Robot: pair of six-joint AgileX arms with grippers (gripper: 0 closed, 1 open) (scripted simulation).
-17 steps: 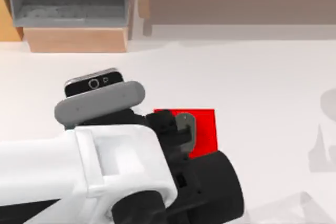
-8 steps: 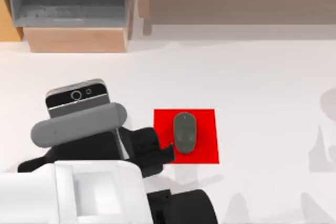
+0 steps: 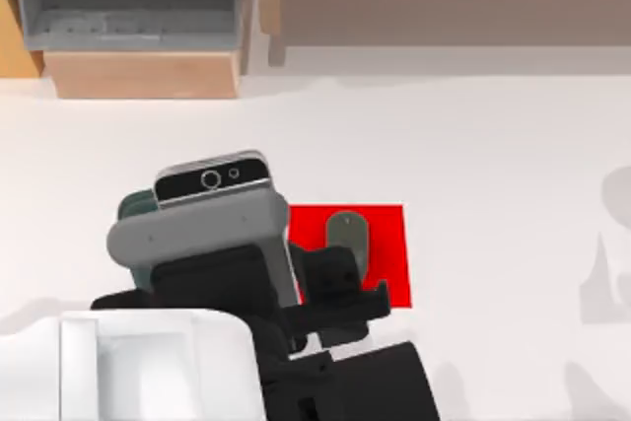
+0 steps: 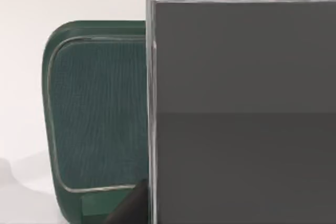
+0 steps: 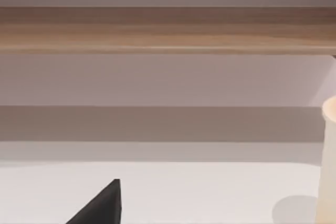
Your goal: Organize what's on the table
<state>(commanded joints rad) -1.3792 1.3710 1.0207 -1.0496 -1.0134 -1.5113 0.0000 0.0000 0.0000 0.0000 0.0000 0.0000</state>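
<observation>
My left gripper [image 3: 209, 206] is shut on a grey phone [image 3: 212, 176] with a black camera strip, held over the left half of the white table [image 3: 493, 145]. In the left wrist view the phone [image 4: 241, 108] looms close, and behind it a dark green rounded pad with a pale rim [image 4: 97, 119] lies on the table. From above, a corner of that green pad [image 3: 133, 207] peeks out beside the phone. A grey mouse [image 3: 346, 232] rests on a red mat [image 3: 386, 244], with the left arm's black wrist over its near edge. A black tip of my right gripper [image 5: 102, 205] shows low over the table.
A tan wooden shelf unit [image 3: 148, 74] with a grey compartment runs along the far edge, and its long board [image 5: 168, 30] crosses the right wrist view. A cream upright object [image 5: 329, 156] stands on the table at that view's edge.
My left arm swung left and toward the near edge with the phone, then back right. The phone now hangs over the green pad, and the wrist again covers part of the mouse.
</observation>
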